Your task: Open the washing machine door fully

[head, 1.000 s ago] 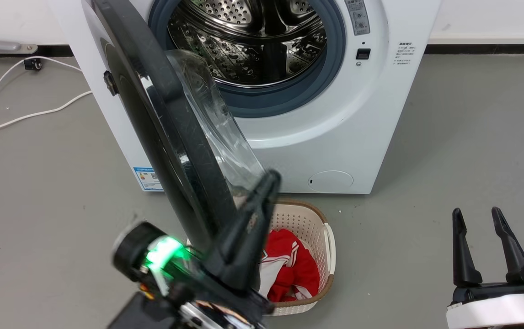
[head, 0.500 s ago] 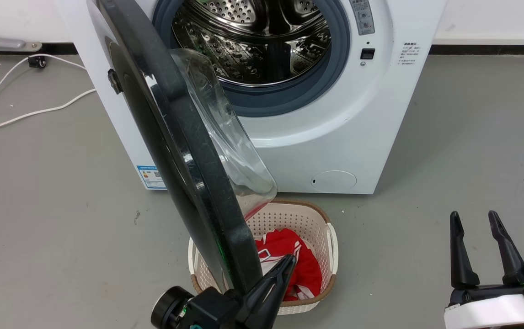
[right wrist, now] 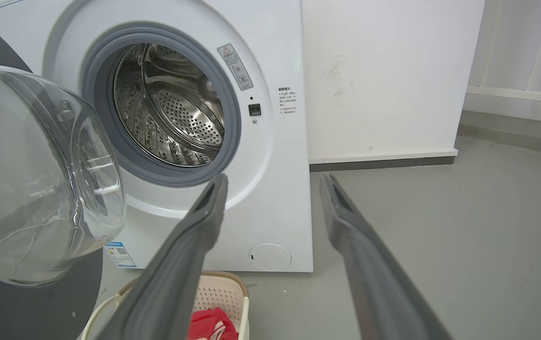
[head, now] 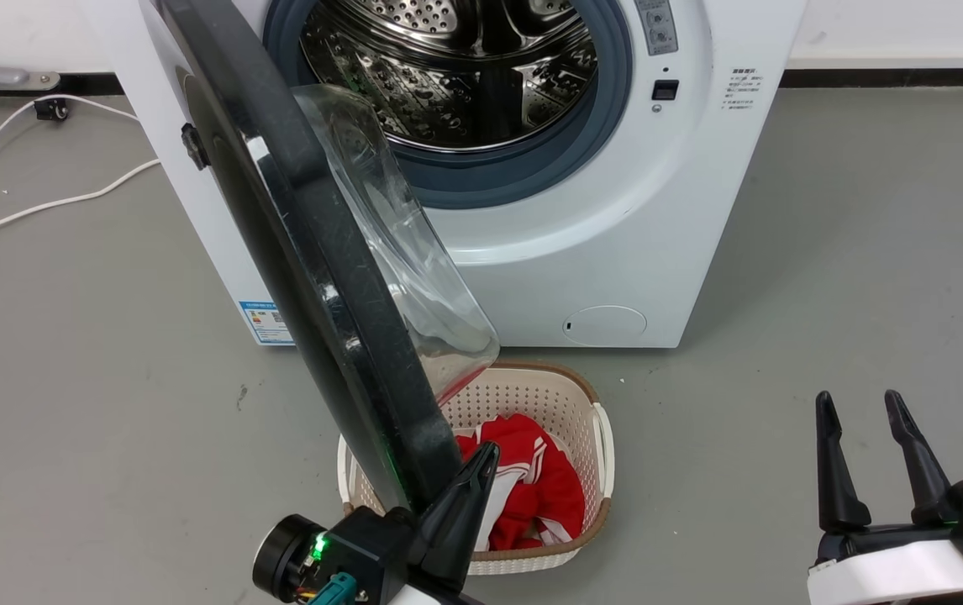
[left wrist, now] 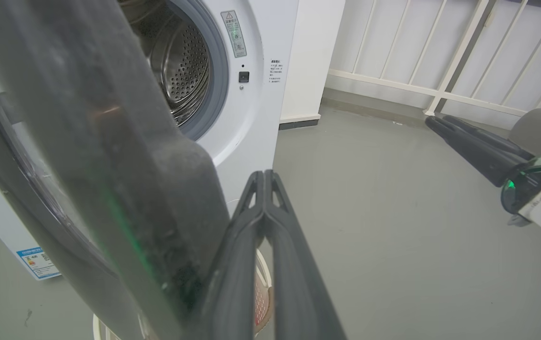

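Observation:
The white washing machine [head: 616,235] stands at the top of the head view, its steel drum [head: 448,67] exposed. The washing machine door [head: 313,252] is black and swung out toward me, seen nearly edge-on, its clear glass bowl [head: 402,252] bulging right. My left gripper [head: 486,458] is shut on nothing, fingers pressed together beside the inner side of the door's lower rim. In the left wrist view the door [left wrist: 110,165] is just left of the left gripper [left wrist: 265,175], seemingly touching. My right gripper [head: 858,399] is open at the lower right, away from the door.
A cream perforated basket [head: 603,454] with red cloth [head: 532,496] sits on the floor under the door's lower edge. White cables [head: 53,202] trail over the grey floor at left. A white wall [right wrist: 393,71] is right of the machine, and a white railing [left wrist: 440,47] beyond it.
My left gripper dropped from beside the glass bowl to the door's lower rim, then edged up and left. The head view shifted slightly. The right gripper stayed put.

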Robot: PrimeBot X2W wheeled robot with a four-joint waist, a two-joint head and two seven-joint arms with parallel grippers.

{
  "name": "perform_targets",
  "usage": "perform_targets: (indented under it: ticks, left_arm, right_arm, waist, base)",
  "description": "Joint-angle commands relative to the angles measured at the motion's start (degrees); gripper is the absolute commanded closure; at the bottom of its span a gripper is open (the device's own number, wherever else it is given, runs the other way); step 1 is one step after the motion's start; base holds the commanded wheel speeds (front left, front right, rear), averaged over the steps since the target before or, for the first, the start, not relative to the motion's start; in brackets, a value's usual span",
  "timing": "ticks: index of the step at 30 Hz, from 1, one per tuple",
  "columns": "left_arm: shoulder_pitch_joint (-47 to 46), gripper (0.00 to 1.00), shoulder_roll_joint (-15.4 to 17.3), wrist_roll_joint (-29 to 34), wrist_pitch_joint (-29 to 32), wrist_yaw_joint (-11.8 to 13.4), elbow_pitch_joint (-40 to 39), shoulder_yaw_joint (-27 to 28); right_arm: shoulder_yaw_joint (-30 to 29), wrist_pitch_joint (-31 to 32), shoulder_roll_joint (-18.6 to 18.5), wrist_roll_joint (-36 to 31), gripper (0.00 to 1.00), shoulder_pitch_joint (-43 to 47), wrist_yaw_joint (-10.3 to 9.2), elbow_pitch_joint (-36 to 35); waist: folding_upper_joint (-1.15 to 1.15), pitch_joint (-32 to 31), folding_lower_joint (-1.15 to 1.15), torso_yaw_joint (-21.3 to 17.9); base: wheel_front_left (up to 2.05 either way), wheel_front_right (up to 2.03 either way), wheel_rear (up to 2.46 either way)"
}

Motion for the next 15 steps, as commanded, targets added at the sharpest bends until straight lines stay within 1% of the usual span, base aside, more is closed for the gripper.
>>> perform_targets:
  ticks: [1, 10, 15]
  left_arm:
    - [-0.7, 1.0, -0.2, -0.2, -0.3, 0.3, 0.2, 0.2]
    - [-1.0, 1.0, -0.1, -0.4, -0.7, 1.7, 0.6, 1.3]
    - [0.2, 1.0, -0.4, -0.5, -1.0, 2.8, 0.2, 1.2]
  right_arm:
    - [0.1, -0.1, 0.1, 0.4, 0.0, -0.7, -0.04, 0.1]
    - [0.5, -0.1, 0.1, 0.4, 0.0, -1.3, -0.04, 0.8]
    - [0.7, -0.1, 0.1, 0.8, 0.0, -0.9, -0.04, 1.0]
  waist:
    - [0.0, 0.0, 0.0, -0.1]
    - [0.0, 0.5, 0.0, -0.3]
    - [0.0, 0.1, 0.0, 0.8]
  base:
    - [0.0, 0.0, 0.0]
    - [0.0, 0.0, 0.0]
    - [0.0, 0.0, 0.0]
